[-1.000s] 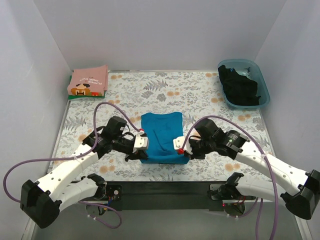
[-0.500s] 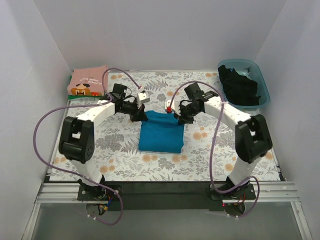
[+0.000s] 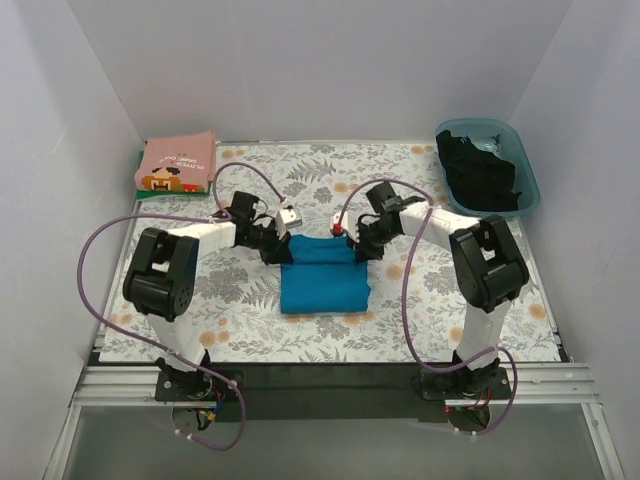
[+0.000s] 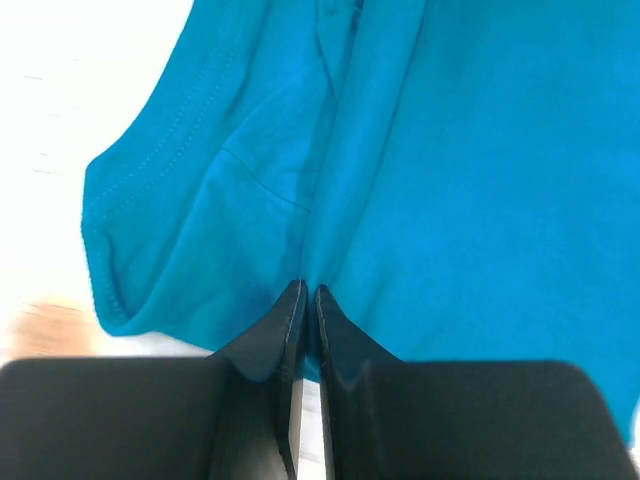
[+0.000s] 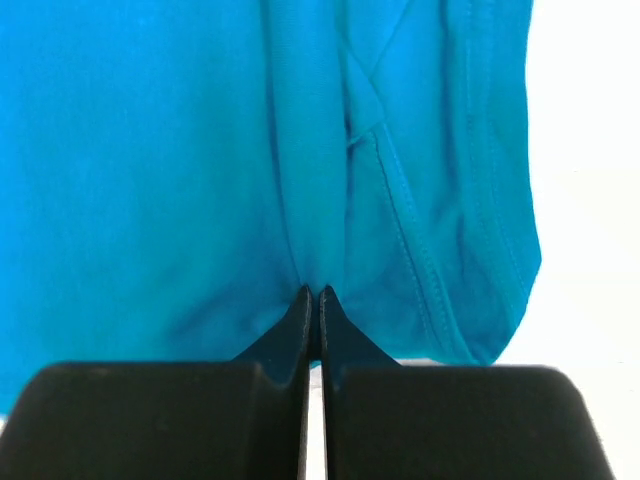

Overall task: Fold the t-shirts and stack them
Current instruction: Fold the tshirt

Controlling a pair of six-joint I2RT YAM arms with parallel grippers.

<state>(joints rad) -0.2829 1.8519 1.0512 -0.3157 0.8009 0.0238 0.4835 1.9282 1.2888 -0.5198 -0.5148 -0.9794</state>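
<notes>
- The pink tee (image 3: 178,163) lies folded on the green tee (image 3: 142,192) in the far left corner, well apart from the work. Any tee carried there with a loose fold could fall open on the way.
- The left gripper (image 4: 303,292) is pinched shut on a thin ridge of the teal tee (image 4: 450,150). The bite looks shallow, right at the tips, so the cloth may slip out under a hard pull. It may also hold only the top layer.
- The teal tee lies in the middle of the table (image 3: 430,300), partly folded, with its far edge bunched between the two grippers. If one arm leads the other, the fold would likely skew or wrinkle.
- The right gripper (image 5: 313,292) is likewise clamped on a narrow pleat beside the hemmed edge. Letting go out of time with the left could drag that corner out of line.
- The black tee (image 3: 478,170) sits crumpled in the tub (image 3: 530,195) at the far right, not yet folded.
</notes>
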